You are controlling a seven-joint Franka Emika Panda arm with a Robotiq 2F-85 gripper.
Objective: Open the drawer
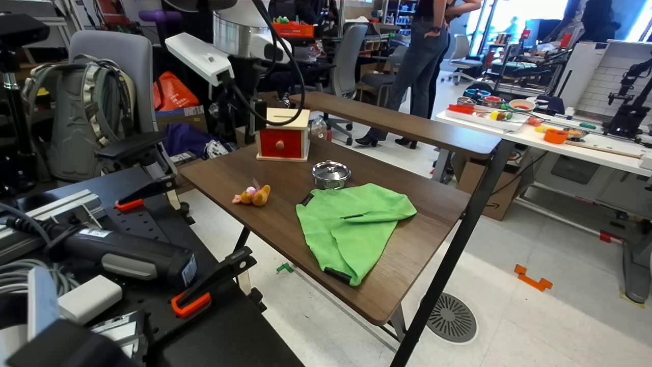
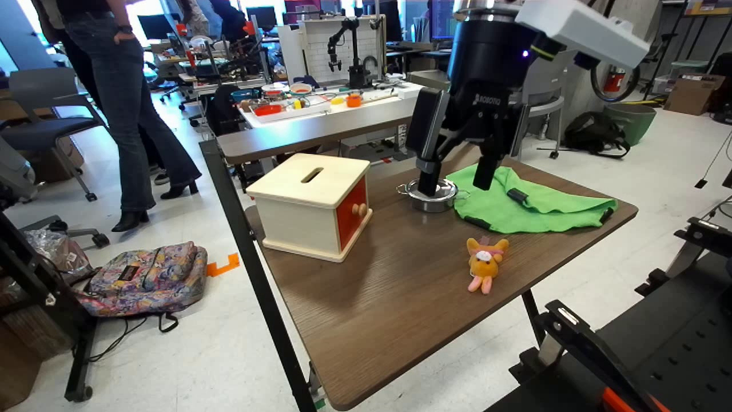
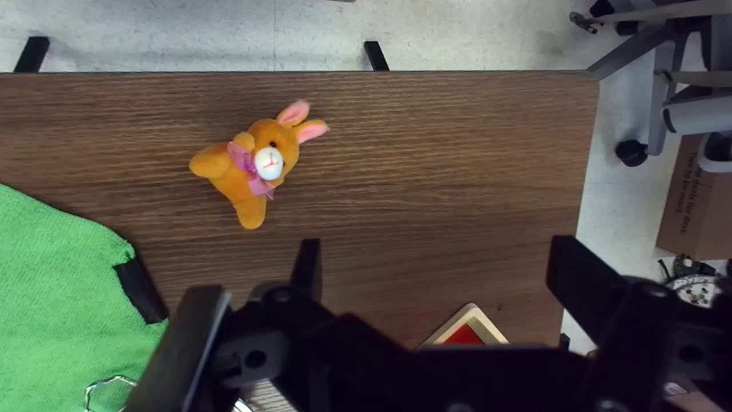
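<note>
Drawer (image 2: 347, 217): closed in the wooden box (image 2: 290, 223), its red front level with the pale frame as we see it in both exterior views.
Knob (image 1: 279, 145): round, plain wood, in the middle of the red front.
Box: upright near an edge of the bench (image 2: 394, 309), a slot (image 2: 312, 175) cut in its top; low in the wrist view we catch only a corner of it and a little red.
Claw (image 2: 456, 187): hanging over the bench, its two fingers (image 3: 307, 268) spread wide; we see bare wood grain between them, and in an exterior view a clear gap parts them from the drawer.
Pot (image 1: 331, 179): shiny metal with its lid on, standing beside the green cloth (image 1: 351, 229); one wire handle reaches over the fabric.
Cloth: spread on the bench with folds, black bands on it.
Rabbit (image 3: 260, 157): a small plush toy, orange-brown with pink inner ears and a pink bow, lying near the bench's edge, well apart from the box.
Person (image 1: 422, 61): standing beyond the bench in jeans, one hand on the hip.
</note>
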